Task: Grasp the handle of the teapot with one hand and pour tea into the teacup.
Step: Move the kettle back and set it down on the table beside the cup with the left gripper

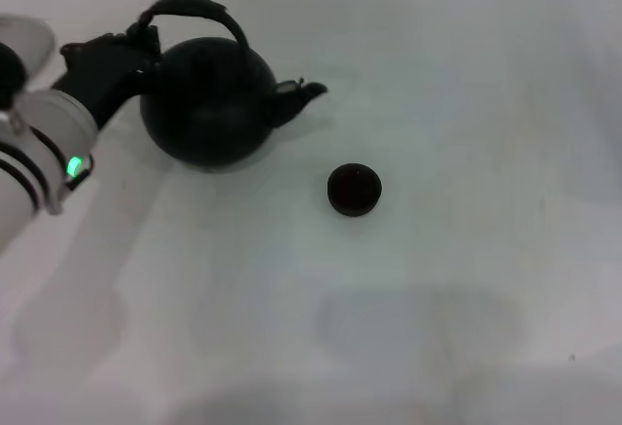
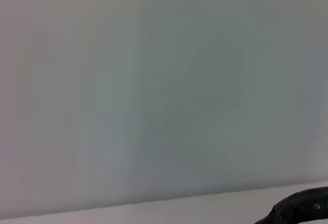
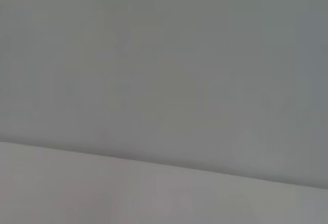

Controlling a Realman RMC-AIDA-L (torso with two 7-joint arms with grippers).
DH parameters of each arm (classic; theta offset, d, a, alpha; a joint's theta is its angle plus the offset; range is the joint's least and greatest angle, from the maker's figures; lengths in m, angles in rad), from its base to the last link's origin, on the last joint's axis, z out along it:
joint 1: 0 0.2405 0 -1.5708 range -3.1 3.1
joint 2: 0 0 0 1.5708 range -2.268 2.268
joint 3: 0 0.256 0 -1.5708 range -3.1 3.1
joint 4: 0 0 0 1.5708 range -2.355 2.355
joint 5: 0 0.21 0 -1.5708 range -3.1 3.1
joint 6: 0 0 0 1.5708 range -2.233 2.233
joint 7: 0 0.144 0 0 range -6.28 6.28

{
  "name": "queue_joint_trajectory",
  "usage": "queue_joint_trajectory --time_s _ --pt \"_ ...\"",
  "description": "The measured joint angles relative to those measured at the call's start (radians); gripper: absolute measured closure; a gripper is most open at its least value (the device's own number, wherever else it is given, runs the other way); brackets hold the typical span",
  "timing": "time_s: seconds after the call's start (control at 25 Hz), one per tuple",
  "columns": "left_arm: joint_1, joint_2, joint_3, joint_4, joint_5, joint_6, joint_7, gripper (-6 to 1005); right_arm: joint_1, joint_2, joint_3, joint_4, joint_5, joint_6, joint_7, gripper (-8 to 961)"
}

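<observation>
one round teapot (image 1: pixel 209 104), ribbed handle (image 1: pixel 194 7)

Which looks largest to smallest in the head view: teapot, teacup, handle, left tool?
1. teapot
2. left tool and handle: similar apparent extent, and they overlap, so unranked
3. teacup, clearly smallest

The surface (image 1: pixel 466 308) lay bare around the teacup (image 1: pixel 354 190), leaving room on every side. The teapot (image 1: pixel 209 104) stood well apart from it, spout toward that gap. The left hand (image 1: pixel 136 51) crowded the handle (image 1: pixel 194 12) at its left end; the arch's right stayed free.
</observation>
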Motion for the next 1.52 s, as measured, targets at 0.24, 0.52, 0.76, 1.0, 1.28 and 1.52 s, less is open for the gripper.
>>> queue_joint_trajectory --time_s 0.24,0.52,0.76,1.0,1.28,1.52 --pt "-0.01 0.011 -0.162 0.156 -0.027 0.336 0.067 895 0.004 -0.001 -0.01 0.0 -0.001 0.0 0.0 108" --pt "0.027 0.0 -0.332 0.243 -0.395 0.537 0.423 896 0.001 -0.002 -0.01 0.0 -0.001 -0.001 0.0 108" --pt "0.099 -0.016 -0.415 0.14 -0.84 0.645 0.901 896 0.002 -0.002 -0.01 0.0 -0.001 -0.001 0.0 108" --pt "0.146 -0.023 -0.379 0.006 -1.159 0.643 1.303 895 0.009 -0.002 -0.01 0.0 -0.001 -0.001 0.0 108" --pt "0.137 -0.02 -0.365 -0.115 -1.304 0.655 1.48 895 0.012 -0.001 -0.023 0.0 -0.001 -0.001 -0.001 108" --pt "0.109 -0.021 -0.359 -0.202 -1.357 0.715 1.559 895 0.011 0.001 -0.023 0.0 -0.001 -0.001 -0.003 108"
